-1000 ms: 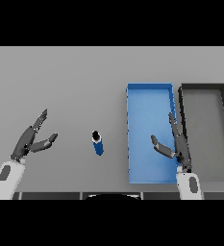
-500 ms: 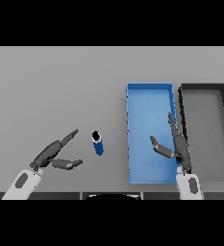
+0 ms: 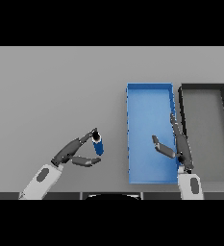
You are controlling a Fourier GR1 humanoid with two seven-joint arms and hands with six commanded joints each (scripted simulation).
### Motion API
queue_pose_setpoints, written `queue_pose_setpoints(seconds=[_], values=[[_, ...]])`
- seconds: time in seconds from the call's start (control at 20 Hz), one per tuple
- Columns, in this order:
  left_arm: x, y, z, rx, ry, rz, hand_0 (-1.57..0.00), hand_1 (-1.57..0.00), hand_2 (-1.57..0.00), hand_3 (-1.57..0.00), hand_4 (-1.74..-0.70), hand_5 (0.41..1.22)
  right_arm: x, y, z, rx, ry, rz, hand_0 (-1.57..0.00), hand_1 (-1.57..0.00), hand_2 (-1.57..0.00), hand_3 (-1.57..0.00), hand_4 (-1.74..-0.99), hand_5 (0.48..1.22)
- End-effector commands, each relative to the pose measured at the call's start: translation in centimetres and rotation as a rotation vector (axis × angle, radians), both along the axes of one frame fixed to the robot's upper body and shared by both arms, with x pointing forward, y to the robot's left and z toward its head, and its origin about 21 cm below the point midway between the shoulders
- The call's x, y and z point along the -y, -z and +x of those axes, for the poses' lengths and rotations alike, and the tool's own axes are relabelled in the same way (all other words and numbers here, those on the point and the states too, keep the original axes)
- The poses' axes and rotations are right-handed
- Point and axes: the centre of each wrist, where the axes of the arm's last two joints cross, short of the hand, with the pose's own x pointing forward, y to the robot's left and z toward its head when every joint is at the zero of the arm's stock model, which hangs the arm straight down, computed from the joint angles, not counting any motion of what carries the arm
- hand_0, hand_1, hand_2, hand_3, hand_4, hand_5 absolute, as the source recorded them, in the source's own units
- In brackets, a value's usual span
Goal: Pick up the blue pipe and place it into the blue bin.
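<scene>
1. Head view, the table (image 3: 46, 86): a plain grey surface that carries two rectangular bins on the robot's right side and one small object nearer the middle.

2. Head view, the blue pipe (image 3: 98, 144): a short blue cylinder with a dark top end, on the table to the left of the blue bin and apart from it — not inside either bin.

3. Head view, the left hand (image 3: 75, 153): it reaches in from the lower left. The fingers are stretched out towards the pipe, their tips at its dark top, and the thumb is spread below, pointing at the pipe's lower end. The hand is spread wide, not curled round the pipe; whether the fingertips actually touch it cannot be told.

4. Head view, the blue bin (image 3: 149, 87): an open tray with low walls, long side running away from the robot, with nothing lying in it.

5. Head view, the dark bin (image 3: 203, 87): the same shape, just beside the blue one on its right.

6. Head view, the right hand (image 3: 178, 146): it hovers over the blue bin's right-hand wall — fingers straight, thumb splayed to the left, holding nothing.
</scene>
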Motion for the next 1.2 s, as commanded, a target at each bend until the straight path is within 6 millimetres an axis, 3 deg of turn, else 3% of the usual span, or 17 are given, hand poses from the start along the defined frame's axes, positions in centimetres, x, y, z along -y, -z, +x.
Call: queue_pose_setpoints(seconds=[0.0, 0.3, 0.4, 0.55, 0.65, 0.7, 0.75, 0.85, 0.95, 1.15], values=[[0.8, 0.2, 0.3, 0.004, 0.005, -0.004, 0.0, 0.0, 0.0, 0.0, -1.14, 0.46, -0.2, 0.2, -0.2, -0.005, -0.004, 0.006, 0.0, 0.0, 0.0, 0.0, -1.205, 0.625], [3.3, 1.2, 1.3, 0.016, -0.002, 0.058, 0.0, 0.0, 0.0, 0.0, -1.05, 0.418, 0.5, 0.5, -0.2, 0.011, -0.004, 0.003, 0.0, 0.0, 0.0, 0.0, -1.221, 0.645], [4.0, 1.7, 1.3, 0.001, 0.015, 0.003, 0.0, 0.0, 0.0, 0.0, -1.08, 0.428, 0.0, 0.4, -0.2, 0.012, -0.004, -0.007, 0.0, 0.0, 0.0, 0.0, -1.207, 0.646], [4.9, 2.1, 1.5, -0.007, 0.014, -0.053, 0.0, 0.0, -0.05, -0.04, -1.14, 0.502, 0.4, 0.7, -0.7, 0.016, -0.001, -0.01, 0.0, 0.0, 0.0, 0.0, -1.21, 0.653], [5.3, 2.5, 1.7, -0.032, 0.004, -0.112, -0.01, -0.16, -0.31, -0.28, -1.24, 0.613, 0.6, 0.7, -0.4, 0.008, -0.001, -0.005, 0.0, 0.0, 0.0, 0.0, -1.217, 0.655], [5.3, 2.4, 1.8, -0.039, -0.006, -0.148, -0.12, -0.32, -0.49, -0.53, -1.28, 0.735, 0.8, 0.5, -0.6, 0.018, 0.0, -0.009, 0.0, 0.0, 0.0, 0.0, -1.22, 0.656], [5.5, 2.5, 1.7, -0.037, -0.008, -0.169, -0.36, -0.55, -0.69, -0.74, -1.37, 0.832, 0.6, 0.4, -0.2, 0.012, -0.005, -0.005, 0.0, 0.0, 0.0, 0.0, -1.22, 0.656], [6.2, 2.5, 1.4, -0.034, 0.002, -0.182, -0.8, -0.92, -1.01, -1.03, -1.5, 0.972, 0.7, 0.7, -0.3, 0.006, -0.009, -0.002, 0.0, 0.0, 0.0, 0.0, -1.224, 0.658], [6.2, 2.3, 0.7, -0.015, 0.01, -0.2, -1.07, -1.15, -1.21, -1.19, -1.58, 1.062, 0.3, 0.5, 0.0, 0.008, -0.011, 0.014, 0.0, 0.0, 0.0, 0.0, -1.233, 0.66], [7.2, 2.0, 0.7, 0.033, 0.007, -0.189, -1.37, -1.4, -1.42, -1.42, -1.5, 1.156, 0.2, 0.6, 0.1, -0.006, -0.011, 0.012, 0.0, 0.0, 0.0, 0.0, -1.221, 0.638]])
